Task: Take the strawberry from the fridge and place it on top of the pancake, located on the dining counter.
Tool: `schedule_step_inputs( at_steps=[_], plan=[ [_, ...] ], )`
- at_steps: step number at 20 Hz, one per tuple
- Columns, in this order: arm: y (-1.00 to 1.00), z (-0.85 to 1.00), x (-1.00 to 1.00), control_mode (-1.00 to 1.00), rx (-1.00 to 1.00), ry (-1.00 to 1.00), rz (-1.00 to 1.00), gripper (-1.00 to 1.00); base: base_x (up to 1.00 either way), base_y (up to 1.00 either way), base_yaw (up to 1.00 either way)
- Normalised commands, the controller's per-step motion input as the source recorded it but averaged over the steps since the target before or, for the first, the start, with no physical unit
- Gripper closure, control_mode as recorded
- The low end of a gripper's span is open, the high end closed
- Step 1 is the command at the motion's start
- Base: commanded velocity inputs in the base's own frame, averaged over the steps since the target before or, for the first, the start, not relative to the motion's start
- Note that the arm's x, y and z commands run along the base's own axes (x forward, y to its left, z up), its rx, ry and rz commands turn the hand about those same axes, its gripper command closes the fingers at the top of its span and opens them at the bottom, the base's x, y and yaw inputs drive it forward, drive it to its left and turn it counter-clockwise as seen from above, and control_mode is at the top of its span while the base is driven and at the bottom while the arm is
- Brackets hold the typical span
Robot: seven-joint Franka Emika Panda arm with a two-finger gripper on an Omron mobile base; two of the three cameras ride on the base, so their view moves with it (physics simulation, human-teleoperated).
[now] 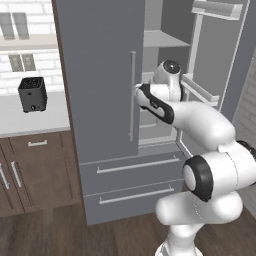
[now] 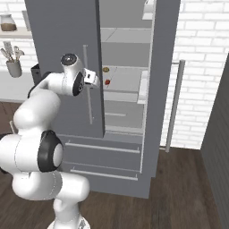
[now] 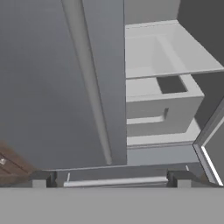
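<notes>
Right base view: one strawberry (image 2: 107,82), one fridge (image 2: 129,53).

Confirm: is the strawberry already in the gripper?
No: the strawberry sits on a fridge shelf, apart from the open gripper.

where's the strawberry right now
In the right base view the strawberry sits on a middle shelf of the open fridge, just below a small brown round item.
</notes>
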Motion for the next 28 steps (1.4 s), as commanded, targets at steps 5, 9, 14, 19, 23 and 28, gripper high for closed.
schedule_step_inputs(
  at_steps=[5,9,14,19,23,28],
  plan=[
    [0.2,0.26,0.37,-1.0,0.0,0.0,-0.15,-1.0,0.0,0.0,0.0],
    [0.05,0.19,0.34,-1.0,-0.02,0.02,-0.06,-1.0,0.0,0.0,0.0],
    [0.02,0.05,0.33,-1.0,0.02,0.01,0.0,-1.0,0.0,0.0,0.0],
    [0.03,0.02,0.41,-1.0,-0.01,-0.04,0.06,-1.0,0.0,0.0,0.0],
    [0.16,0.01,0.36,-1.0,-0.06,-0.04,0.05,-1.0,0.0,0.0,0.0],
    [0.19,0.09,0.37,-1.0,-0.05,0.0,0.01,-1.0,0.0,0.0,0.0]
  ],
)
